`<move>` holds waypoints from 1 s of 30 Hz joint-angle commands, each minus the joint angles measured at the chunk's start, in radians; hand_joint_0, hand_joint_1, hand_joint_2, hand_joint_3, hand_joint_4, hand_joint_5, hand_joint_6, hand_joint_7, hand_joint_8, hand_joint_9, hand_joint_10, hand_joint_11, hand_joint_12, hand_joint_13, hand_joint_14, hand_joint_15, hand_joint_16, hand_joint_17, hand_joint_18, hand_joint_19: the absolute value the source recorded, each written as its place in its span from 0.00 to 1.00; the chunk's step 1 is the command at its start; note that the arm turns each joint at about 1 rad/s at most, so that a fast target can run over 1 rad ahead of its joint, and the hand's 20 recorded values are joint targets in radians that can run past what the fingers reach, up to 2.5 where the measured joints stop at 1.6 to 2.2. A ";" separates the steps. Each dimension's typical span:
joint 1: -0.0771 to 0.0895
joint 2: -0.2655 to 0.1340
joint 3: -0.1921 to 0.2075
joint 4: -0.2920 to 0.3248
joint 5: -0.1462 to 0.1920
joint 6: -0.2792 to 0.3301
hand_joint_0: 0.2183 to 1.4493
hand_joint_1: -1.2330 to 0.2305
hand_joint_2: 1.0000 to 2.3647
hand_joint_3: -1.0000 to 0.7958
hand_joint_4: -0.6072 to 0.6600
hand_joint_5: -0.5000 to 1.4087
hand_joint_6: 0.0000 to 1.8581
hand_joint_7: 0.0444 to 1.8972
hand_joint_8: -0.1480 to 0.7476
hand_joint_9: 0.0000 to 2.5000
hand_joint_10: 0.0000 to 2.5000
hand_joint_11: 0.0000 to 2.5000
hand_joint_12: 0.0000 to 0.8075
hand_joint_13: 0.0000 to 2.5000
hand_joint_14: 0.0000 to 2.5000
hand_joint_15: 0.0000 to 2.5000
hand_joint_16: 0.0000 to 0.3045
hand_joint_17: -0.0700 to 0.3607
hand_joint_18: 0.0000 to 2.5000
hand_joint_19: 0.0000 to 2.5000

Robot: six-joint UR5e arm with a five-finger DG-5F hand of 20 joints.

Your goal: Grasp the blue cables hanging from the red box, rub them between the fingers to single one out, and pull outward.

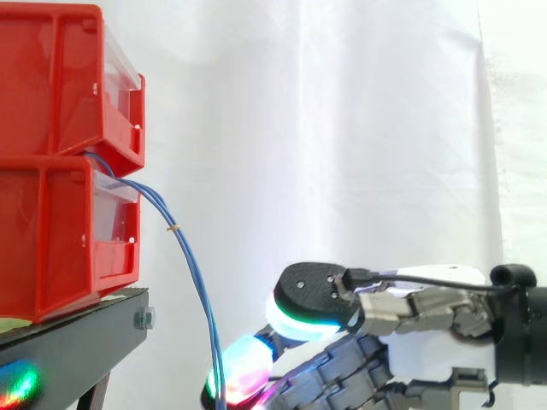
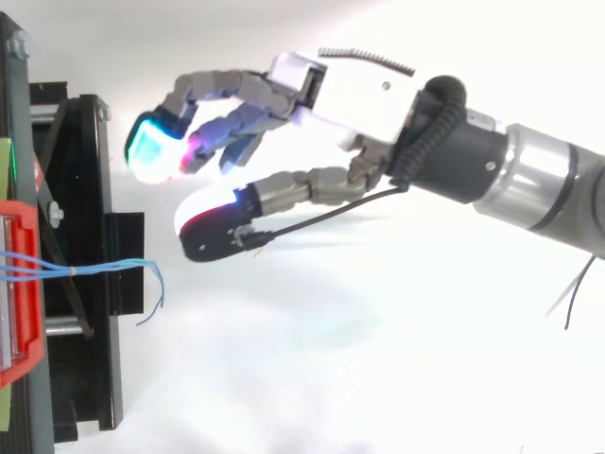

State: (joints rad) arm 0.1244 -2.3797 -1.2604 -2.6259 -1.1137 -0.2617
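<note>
Locating the hand (image 2: 331,90) beside the blue cables (image 1: 192,273), nothing held.
We see the blue cables emerge where the two stacked red bins (image 1: 51,85) meet, above the black stand (image 1: 77,342), and hang in a downward curve before the white curtain (image 1: 342,128). From above, the hand sits apart from the cables' free ends, fingers loosely bent, thumb (image 2: 213,227) spread away from them. From the side, the cables cross a glowing fingertip (image 1: 248,363); we cannot tell whether they touch.
</note>
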 commanded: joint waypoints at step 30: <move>0.023 -0.029 0.136 -0.026 -0.071 -0.008 0.27 0.36 0.00 0.32 0.68 0.22 0.27 0.69 0.55 0.33 0.00 0.21 0.52 0.30 0.01 0.19 0.19 0.47 0.33 0.26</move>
State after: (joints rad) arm 0.1500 -2.4093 -1.1502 -2.6263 -1.1662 -0.2701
